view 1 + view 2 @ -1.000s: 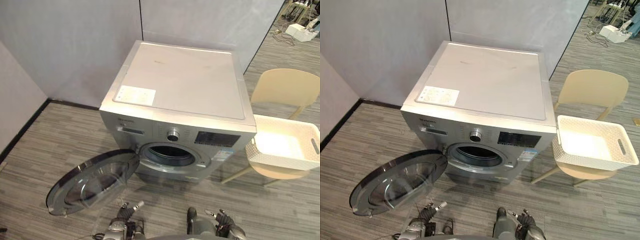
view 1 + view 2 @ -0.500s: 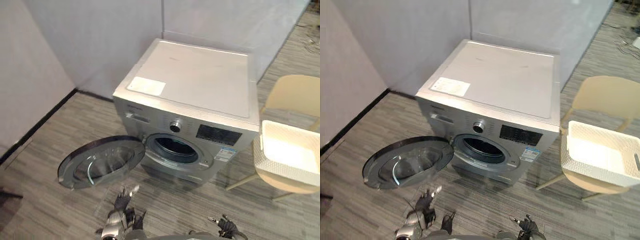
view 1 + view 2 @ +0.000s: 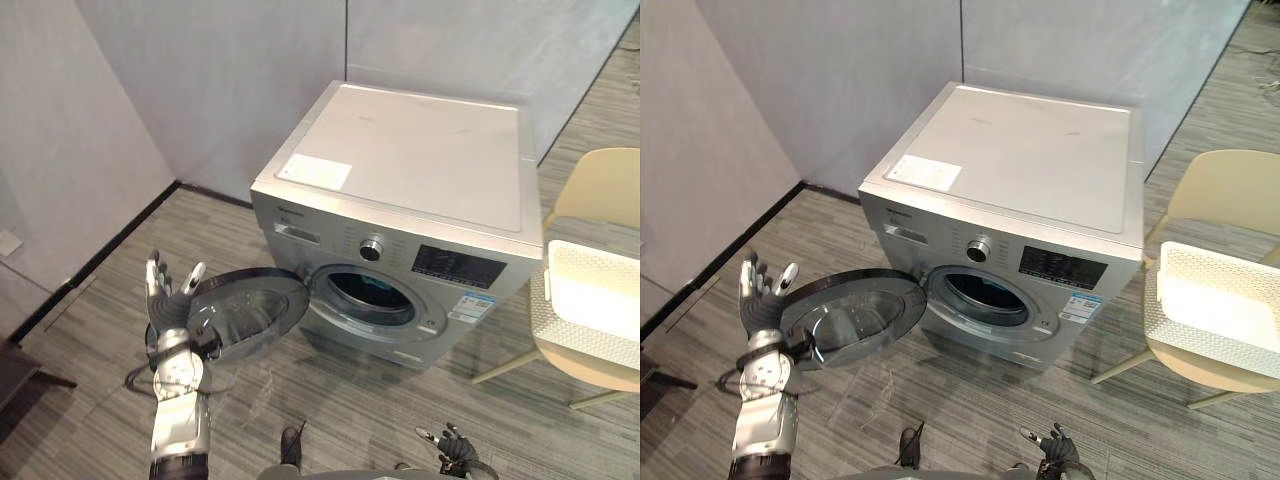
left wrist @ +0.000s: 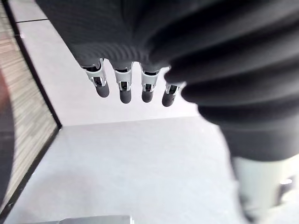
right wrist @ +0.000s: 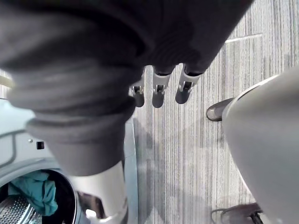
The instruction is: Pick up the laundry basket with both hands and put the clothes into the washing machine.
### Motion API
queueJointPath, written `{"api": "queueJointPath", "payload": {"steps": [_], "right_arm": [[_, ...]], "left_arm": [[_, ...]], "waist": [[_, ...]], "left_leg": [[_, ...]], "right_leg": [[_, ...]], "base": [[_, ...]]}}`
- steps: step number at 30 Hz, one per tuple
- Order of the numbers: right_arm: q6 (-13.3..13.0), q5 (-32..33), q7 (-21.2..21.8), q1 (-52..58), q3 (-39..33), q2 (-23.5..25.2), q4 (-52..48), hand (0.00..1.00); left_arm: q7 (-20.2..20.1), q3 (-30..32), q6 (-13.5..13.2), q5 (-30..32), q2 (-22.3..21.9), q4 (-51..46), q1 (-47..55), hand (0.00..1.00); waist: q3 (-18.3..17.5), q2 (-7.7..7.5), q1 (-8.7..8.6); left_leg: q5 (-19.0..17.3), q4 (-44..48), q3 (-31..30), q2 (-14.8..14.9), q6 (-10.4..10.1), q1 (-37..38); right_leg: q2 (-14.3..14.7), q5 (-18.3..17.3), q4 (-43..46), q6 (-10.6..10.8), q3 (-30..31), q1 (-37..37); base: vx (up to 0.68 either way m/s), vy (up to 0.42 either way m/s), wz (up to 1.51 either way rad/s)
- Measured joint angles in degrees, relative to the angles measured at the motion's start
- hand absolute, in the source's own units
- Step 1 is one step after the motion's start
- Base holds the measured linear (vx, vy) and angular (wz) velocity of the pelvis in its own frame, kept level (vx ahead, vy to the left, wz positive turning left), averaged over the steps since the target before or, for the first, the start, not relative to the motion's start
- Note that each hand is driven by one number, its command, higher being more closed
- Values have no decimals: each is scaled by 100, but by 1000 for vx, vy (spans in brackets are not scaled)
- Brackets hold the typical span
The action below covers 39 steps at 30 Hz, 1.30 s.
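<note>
The silver washing machine (image 3: 400, 180) stands in the corner with its round door (image 3: 250, 315) swung open to the left. Teal cloth (image 5: 30, 193) lies inside the drum (image 3: 372, 297). The white laundry basket (image 3: 590, 320) rests on a cream chair (image 3: 600, 190) at the right; its visible inside looks bare white. My left hand (image 3: 165, 312) is raised beside the door's outer edge, its fingers (image 4: 122, 88) straight and spread, holding nothing. My right hand (image 3: 452, 446) hangs low at the bottom edge, with fingers (image 5: 159, 91) straight above the floor.
Grey partition walls (image 3: 230, 80) close off the back and left. Striped grey floor (image 3: 420, 400) lies in front of the machine. The open door takes up the room left of the drum.
The whole picture has shifted, so the camera moved. My left hand rose from down by the floor to beside the door's outer edge. The right hand stays low.
</note>
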Motion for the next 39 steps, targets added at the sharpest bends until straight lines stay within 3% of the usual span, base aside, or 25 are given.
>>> {"api": "queueJointPath", "payload": {"steps": [1, 4, 9, 12, 15, 17, 22, 25, 28, 32, 34, 36, 38, 39], "right_arm": [[-10, 5, 9, -15, 7, 1, -4, 0], [-48, -9, 76, -17, 8, 1, -1, 0], [-52, -237, 234, -21, 178, -37, 10, 0], [-46, -285, 264, -28, 224, -81, -52, 0], [-36, -369, 363, -79, 230, -122, -91, 0], [-32, -383, 362, -166, 227, -132, -84, 0], [9, -212, 362, -186, 229, -77, -82, 0], [36, -142, 385, -180, 230, 59, -136, 0], [41, 16, 497, -69, 353, 158, -309, 0], [60, 18, 509, 39, 349, 152, -359, 0], [80, 18, 523, 32, 331, 125, -365, 0], [83, -3, 633, 33, 325, 20, -361, 0], [117, -68, 742, 41, 324, -73, -318, 0], [127, -133, 754, 33, 325, -114, -314, 0]], "left_arm": [[95, 70, 0, 69, 36, -108, -103, 0], [289, 135, 0, 251, 252, -215, -379, 0], [290, 384, 41, 321, 760, -92, -776, 0], [272, 700, 108, 288, 1576, 954, -1484, 0], [257, 758, 233, -110, 2520, 2347, -2584, 0], [148, 692, 320, -350, 3263, 3637, -3596, 0], [-265, 552, 481, -915, 3866, 5576, -4583, 0], [-713, 580, 652, -1234, 3983, 5988, -4587, 0], [-931, 802, 685, -1223, 3830, 6029, -4545, 0], [-1121, 1168, 570, -1199, 3557, 6052, -4296, 0], [-1193, 1392, 435, -1163, 3323, 5967, -3873, 0], [-1379, 1549, 423, -1043, 3013, 5994, -3256, 0], [-1550, 1617, 425, -849, 2539, 6126, -2596, 0], [-1598, 1617, 428, -809, 2374, 6206, -2415, 0]], "waist": [[-8, -26, -7], [-8, -42, -17], [-6, -43, 60], [21, -72, 83], [223, -263, 86], [426, -479, 47], [648, -757, -62], [695, -826, 5], [733, -849, 81], [735, -842, 226], [772, -769, 251], [757, -656, 260], [688, -580, 255], [672, -516, 257]], "left_leg": [[110, 0, 0, -37, -172, -19], [119, 32, 40, -156, -169, -86], [155, 1, 189, -133, -122, -442], [177, 0, 291, -7, -91, -811], [227, 3, 362, 85, -23, -1141], [316, 34, 400, 155, 2, -1437], [435, 40, 446, 251, -78, -1794], [428, 42, 580, 455, -81, -1923], [411, 44, 644, 715, -68, -1941], [358, 43, 724, 840, -116, -1836], [334, 44, 782, 855, -124, -1682], [261, 41, 896, 840, -138, -1477], [257, 37, 899, 745, -143, -1336], [258, 34, 895, 739, -143, -1316]], "right_leg": [[-47, 1, 0, 0, -5, 0], [-171, 9, 1, 10, 50, -66], [-159, 97, -11, 52, 211, -500], [-29, 354, -243, 43, 297, -836], [73, 626, -535, 50, 396, -1083], [146, 846, -701, 15, 451, -1335], [197, 1073, -864, -33, 525, -1633], [376, 1350, -913, -111, 668, -1830], [580, 1595, -913, -191, 778, -1899], [685, 1594, -912, -191, 795, -1840], [699, 1587, -909, -198, 765, -1712], [676, 1479, -857, -332, 748, -1570], [605, 949, -586, -327, 593, -1514], [589, 891, -512, -330, 576, -1520]], "base": [[86, 12, 2], [68, 60, 4], [-46, 29, -14], [-111, -2, -24], [-115, -9, -21], [-102, -1, -18], [-36, 3, -8], [-11, -10, -33], [-19, -9, -26], [-23, -35, -12], [-27, -30, -11], [-35, -24, -4], [-30, -54, 15], [-41, -46, 19]]}}
